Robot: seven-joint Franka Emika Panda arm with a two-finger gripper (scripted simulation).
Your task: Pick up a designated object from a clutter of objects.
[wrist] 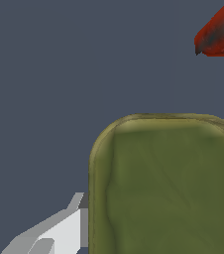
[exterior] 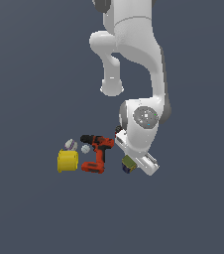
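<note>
The white arm bends low, its gripper [exterior: 134, 166] right at the green tin [exterior: 129, 163] beside the red drill [exterior: 96, 151]; I cannot tell if it grips

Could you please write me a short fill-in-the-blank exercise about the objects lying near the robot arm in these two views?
1. In the wrist view, the top of the tin is olive-____.
2. In the exterior view, the drill lies between the tin and the ____ cylinder.
3. The drill's body is mainly ____ with a black end.
4. In the wrist view, a whitish finger of the gripper shows ____ the tin.

Missing words: green; yellow; red; beside
</note>
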